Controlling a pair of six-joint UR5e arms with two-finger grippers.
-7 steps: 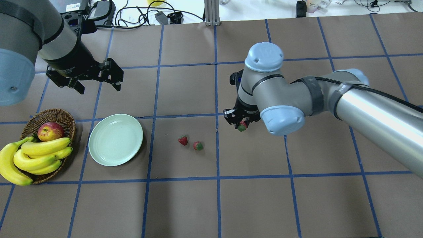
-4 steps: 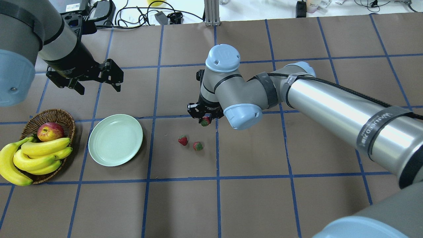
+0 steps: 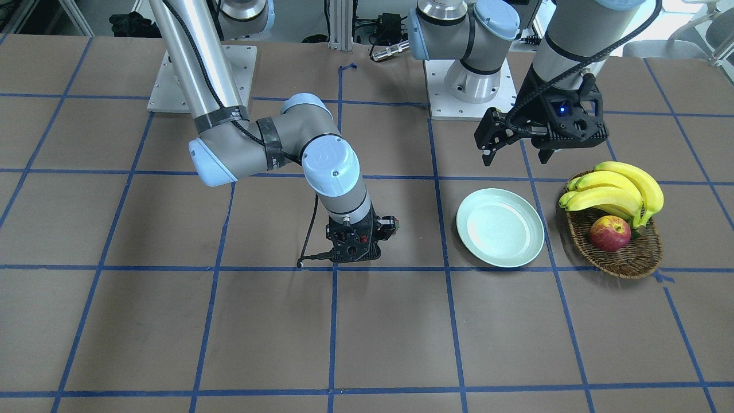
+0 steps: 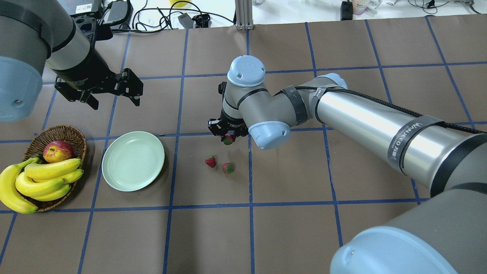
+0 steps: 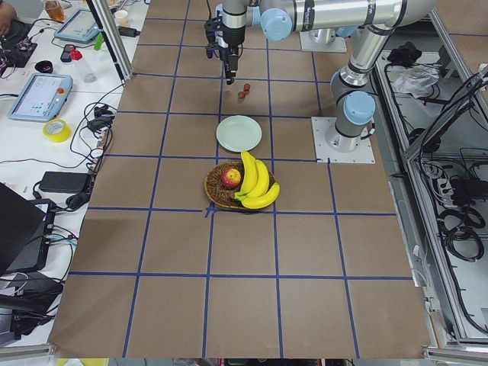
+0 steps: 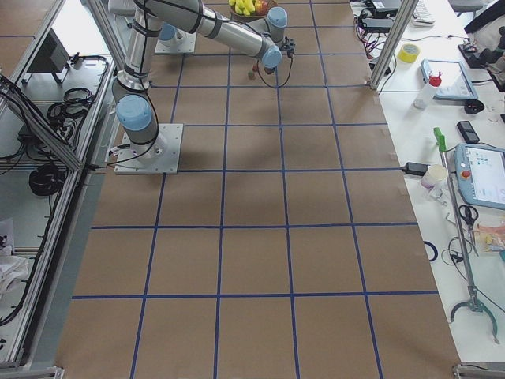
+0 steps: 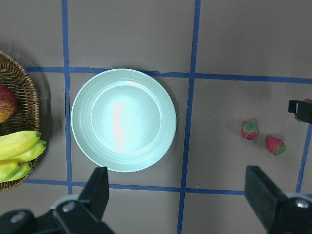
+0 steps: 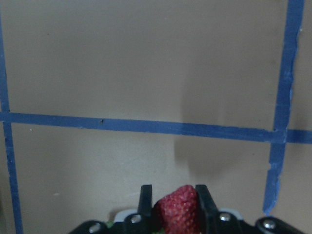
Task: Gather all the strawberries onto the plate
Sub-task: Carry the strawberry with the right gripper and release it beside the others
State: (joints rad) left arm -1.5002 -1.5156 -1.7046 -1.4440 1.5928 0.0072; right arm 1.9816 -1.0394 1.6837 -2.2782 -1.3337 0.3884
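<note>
Clearly, right gripper (image 8: 174, 191) pinched a berry (image 8: 178, 209).
Its wrist view showed the pinch; overhead added two loose berries (image 4: 210, 161) (image 4: 228, 168), left gripper (image 4: 115, 102) splayed wide.

Red strawberries (image 4: 210, 161), mint-green plate (image 4: 133, 161), brown woven basket (image 4: 64, 129), blue-gridded brown table (image 4: 289, 236)

The right arm (image 4: 361, 118) stretches far out toward the robot's left, its wrist bent so that the right gripper (image 4: 227, 137) points straight down. Its 2 fingers (image 8: 204, 204) are clamped on a strawberry (image 8: 178, 209), 1 on each side. The left arm (image 4: 23, 45) hangs raised on its own side, and the left gripper (image 4: 115, 102) faces down with its jaws spread wide apart.
</note>
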